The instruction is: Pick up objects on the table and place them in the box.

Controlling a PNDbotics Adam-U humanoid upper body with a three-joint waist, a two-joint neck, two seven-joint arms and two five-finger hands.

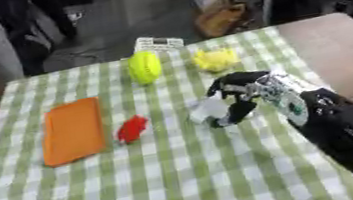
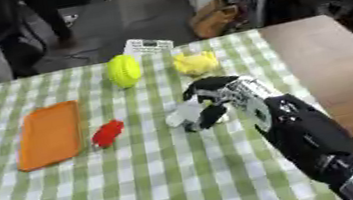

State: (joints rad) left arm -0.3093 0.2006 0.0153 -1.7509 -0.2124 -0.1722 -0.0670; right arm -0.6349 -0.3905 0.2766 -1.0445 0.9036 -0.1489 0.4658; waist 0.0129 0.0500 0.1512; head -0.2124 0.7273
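Right hand (image 1: 237, 96): fingers curled round a small pale whitish object (image 1: 208, 108), mid-tabletop.
Green-checked cloth tabletop (image 1: 175, 183): flat orange tray (image 1: 72, 131) left; small red object (image 1: 132, 128) beside it; yellow-green ball (image 1: 145, 67) and yellow lumpy toy (image 1: 215, 59) farther back.

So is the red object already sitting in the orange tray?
No, the red object lies on the checked cloth just right of the orange tray, outside its rim.

I see a wooden table (image 1: 341, 50) under a green-and-white checked cloth (image 1: 167, 184), on it an orange tray (image 1: 72, 131) at left, a small red object (image 1: 132, 128) just beside it, a yellow-green ball (image 1: 145, 67), a yellow toy (image 1: 215, 59), a pale object (image 1: 207, 109), a white card (image 1: 159, 43) at the far edge.
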